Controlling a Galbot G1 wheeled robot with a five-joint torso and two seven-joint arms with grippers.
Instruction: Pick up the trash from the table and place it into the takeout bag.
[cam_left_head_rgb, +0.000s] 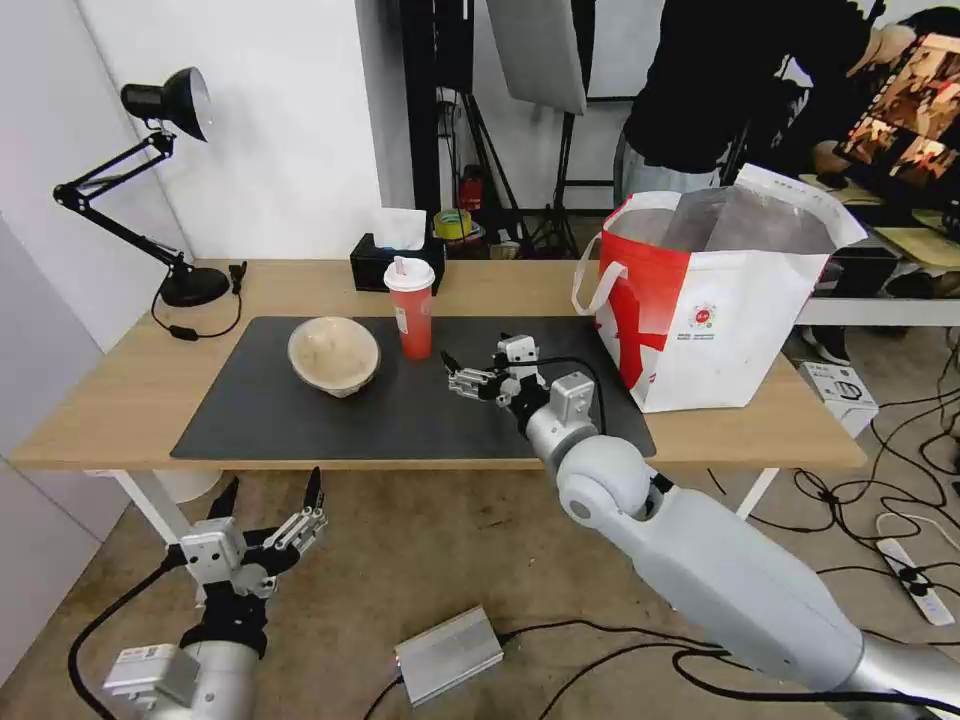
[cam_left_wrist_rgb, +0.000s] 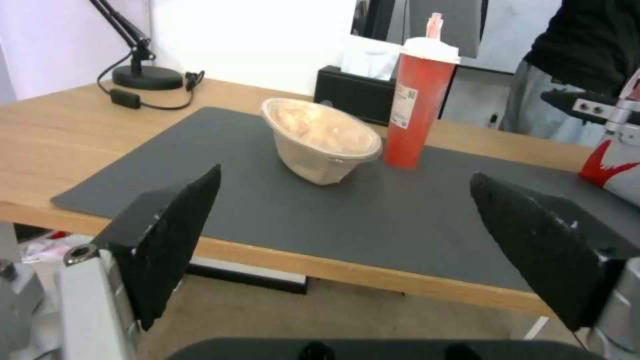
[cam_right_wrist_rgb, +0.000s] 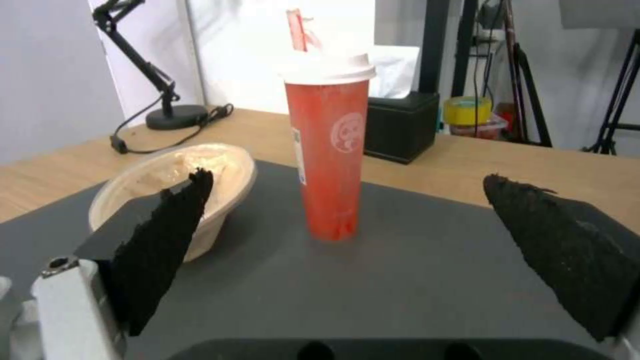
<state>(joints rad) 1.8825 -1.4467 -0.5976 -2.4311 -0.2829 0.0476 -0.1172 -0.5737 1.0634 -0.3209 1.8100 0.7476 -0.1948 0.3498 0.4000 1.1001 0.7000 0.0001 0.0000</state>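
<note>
The cup (cam_left_head_rgb: 411, 308) stands upright at frame centre; the right gripper (cam_left_head_rgb: 449, 371), fingers apart, points at it; the left gripper (cam_left_head_rgb: 268, 493), fingers apart, hangs at the lower left.

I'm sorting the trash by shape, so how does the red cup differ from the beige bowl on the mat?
The red cup is tall, narrow and upright with a white lid and straw; the beige bowl is low, wide and open at the top. The cup is bright red, the bowl pale. Both sit untouched on the dark mat, close beside each other.
</note>
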